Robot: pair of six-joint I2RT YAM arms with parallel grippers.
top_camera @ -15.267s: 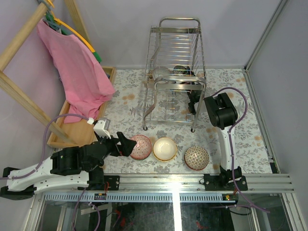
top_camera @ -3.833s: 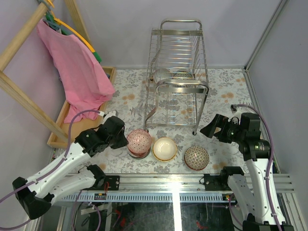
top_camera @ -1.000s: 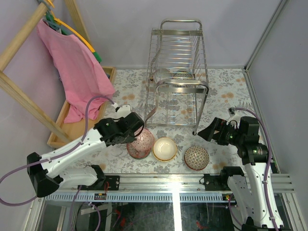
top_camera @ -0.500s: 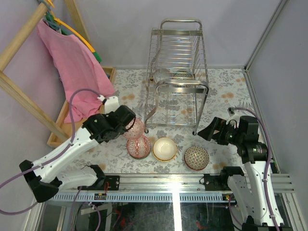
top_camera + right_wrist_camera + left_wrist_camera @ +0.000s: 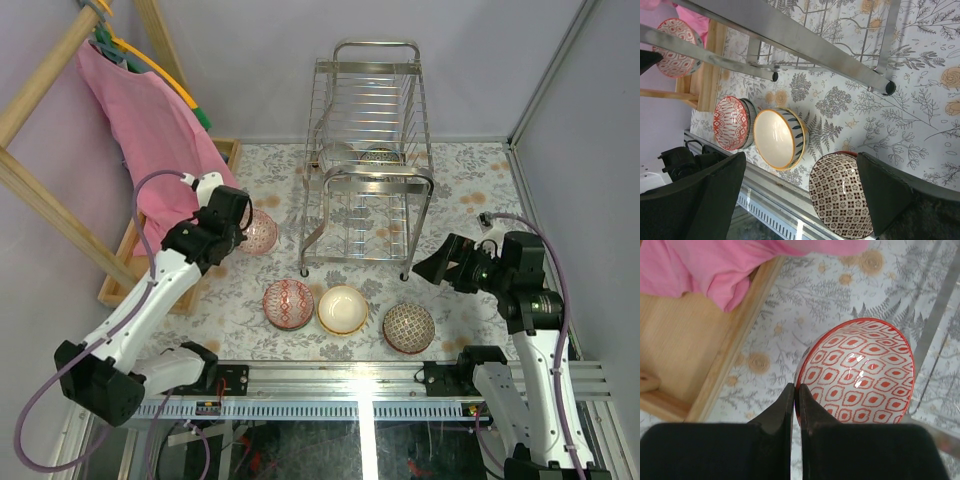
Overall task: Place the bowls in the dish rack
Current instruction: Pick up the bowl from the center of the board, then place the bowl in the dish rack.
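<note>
Bowls: the left gripper [image 5: 795,390] is pinching the rim of the held bowl [image 5: 860,375], its jaws drawn narrow with one finger on each side of the edge. This red-and-white bowl is hanging tilted on edge above the table [image 5: 480,190], its patterned face turning toward the wrist camera. In the top view it is sitting left of centre, just left of the rack [image 5: 378,175] and apart from it. A wooden tray [image 5: 680,340] and a pink cloth [image 5: 715,265] are lying at the upper left of the left wrist view.

The right gripper [image 5: 432,268] is hovering at the right of the top view, near the rack's near right leg, with its jaws spread wide and holding nothing. Three bowls are sitting in a row along the bottom of the table: a red bowl [image 5: 288,303], a cream bowl [image 5: 343,309] and a brown bowl [image 5: 408,327]. Two racked bowls are standing inside the rack.
</note>
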